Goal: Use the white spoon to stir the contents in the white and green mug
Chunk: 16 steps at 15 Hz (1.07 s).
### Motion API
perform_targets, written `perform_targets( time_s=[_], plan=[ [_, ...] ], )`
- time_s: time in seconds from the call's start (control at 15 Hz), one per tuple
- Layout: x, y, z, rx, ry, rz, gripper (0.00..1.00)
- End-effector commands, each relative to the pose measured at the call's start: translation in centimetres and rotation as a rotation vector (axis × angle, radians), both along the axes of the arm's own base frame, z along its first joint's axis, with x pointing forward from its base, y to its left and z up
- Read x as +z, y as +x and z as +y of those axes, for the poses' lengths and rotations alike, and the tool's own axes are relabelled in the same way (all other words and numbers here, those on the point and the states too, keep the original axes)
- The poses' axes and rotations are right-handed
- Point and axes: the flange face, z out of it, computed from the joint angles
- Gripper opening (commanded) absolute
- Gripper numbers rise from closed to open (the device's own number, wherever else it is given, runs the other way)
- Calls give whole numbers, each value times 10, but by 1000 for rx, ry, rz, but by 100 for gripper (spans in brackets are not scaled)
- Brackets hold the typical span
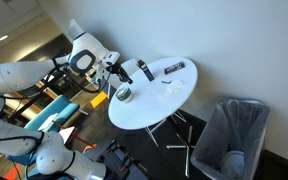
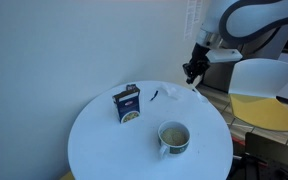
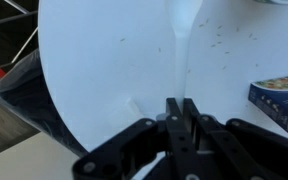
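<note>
- Gripper (image 3: 180, 104) fills the bottom centre of the wrist view. Its fingers are pinched close on the narrow end of the spoon (image 3: 179, 45), a white strip running straight up to the top edge and widening there.
- Mug (image 2: 174, 137) stands upright on the table (image 2: 99, 140), lower right of centre in an exterior view, pale outside and darker inside.
- In an exterior view the mug (image 1: 124, 93) sits near the tabletop's left edge, just below and right of the gripper (image 1: 115, 72).
- In an exterior view the gripper (image 2: 192, 72) hangs at the upper right, over the table's far rim and apart from the mug.
- Blue box (image 2: 128, 104) stands up and left of the mug. It also shows at the right edge of the wrist view (image 3: 279, 95).
- Dark specks dot the tabletop (image 3: 94, 60) around the spoon.
- Dark bar (image 1: 174, 68) lies flat near the table's upper right rim.
- Mesh bin (image 1: 234, 132) stands on the floor at the lower right, beside the table.
</note>
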Motion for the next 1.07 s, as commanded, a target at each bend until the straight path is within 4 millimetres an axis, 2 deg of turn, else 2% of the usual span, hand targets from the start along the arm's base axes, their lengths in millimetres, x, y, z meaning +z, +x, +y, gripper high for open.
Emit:
perform_targets(
  time_s=[0.0, 0.2, 0.53, 0.8, 1.0],
  plan=[
    [19, -2, 31, 18, 4, -51, 3],
    [17, 12, 62, 54, 18, -69, 3],
    [-7, 31, 109, 113, -2, -138, 3],
    [-32, 39, 127, 154, -18, -206, 3],
    [-52, 34, 136, 185, -32, -267, 3]
  ],
)
